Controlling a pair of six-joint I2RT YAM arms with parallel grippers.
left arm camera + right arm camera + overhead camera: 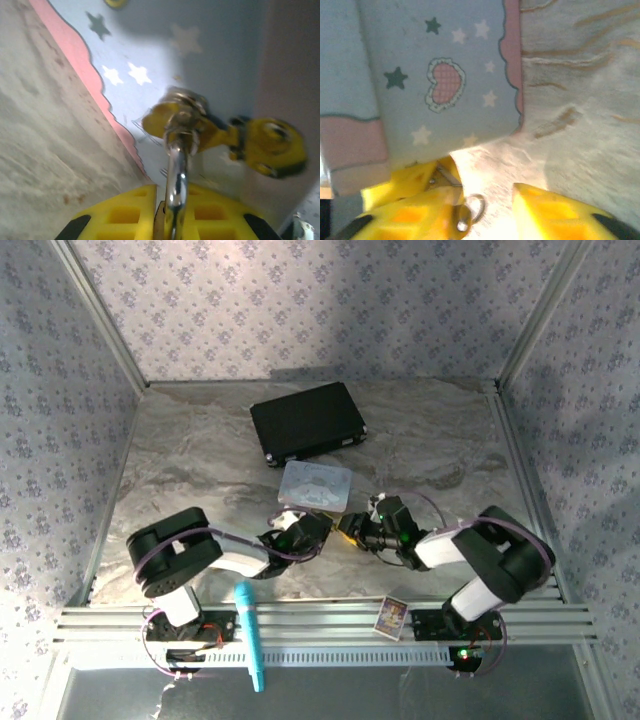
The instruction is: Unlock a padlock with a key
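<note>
Left pincer (172,196), mine, yellow-fingered, at the bottom edge of the left wrist view: fingers together, clamped on a thin shiny silvery bar that I read as the shackle of the padlock (172,122). Its brass-gold body sits just beyond my fingertips, blurred, against the star-printed pastel tin (210,45). Right pincer (485,200), facing it from the other side: fingers apart, with a strip of bare surface showing between them and nothing clamped. The key (476,207) appears as a small silvery loop low between those fingers, close against one of them; whether it touches that finger, or sits in the padlock, I cannot tell. Seen from above, both pincers meet tip to tip near the middle of the table (190,470), just on the near side of the tin, which lies flat with its blue lid of stars and a pink heart facing up. Surface: a grey marbled sheet with pale veining. Behind the tin, well apart from my fingers, lies a flat black case (307,422). Along the near edge runs a ribbed metal rail (320,625), with a teal pen-shaped tool (250,640) laid across it and a small printed card (393,617) on it. Room: walls (300,300) papered in a pale floral pattern, with metal posts (100,310) at the corners.
</note>
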